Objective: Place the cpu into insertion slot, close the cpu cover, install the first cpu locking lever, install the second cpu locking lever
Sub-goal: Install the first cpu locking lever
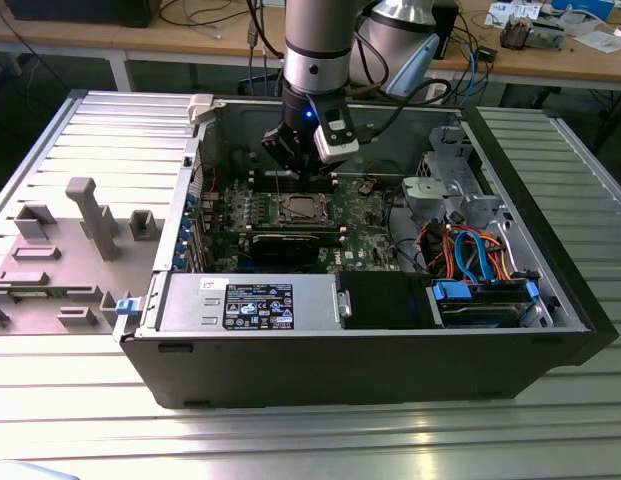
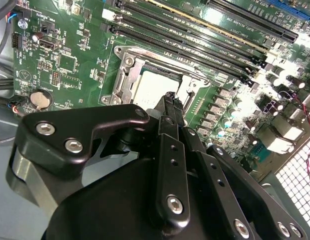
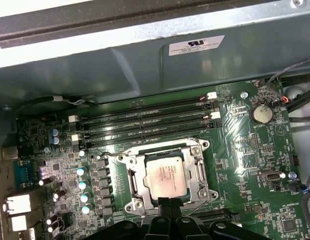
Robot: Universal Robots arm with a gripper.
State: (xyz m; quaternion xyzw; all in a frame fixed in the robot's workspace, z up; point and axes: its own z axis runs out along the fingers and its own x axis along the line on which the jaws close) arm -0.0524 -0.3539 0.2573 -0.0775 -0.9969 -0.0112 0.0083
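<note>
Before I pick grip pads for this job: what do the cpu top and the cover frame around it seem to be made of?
The cpu top looks like dull, matte silver-grey metal: flat, with a soft diffuse sheen and faint print. The cpu cover framing it looks like thin stamped steel, brighter and semi-glossy, with sharp glints along its edges. Both are judged by look only; plating cannot be told.

The cpu (image 3: 166,176) lies in the insertion slot (image 3: 136,181), the tool (image 3: 167,204) just beside it.
</note>
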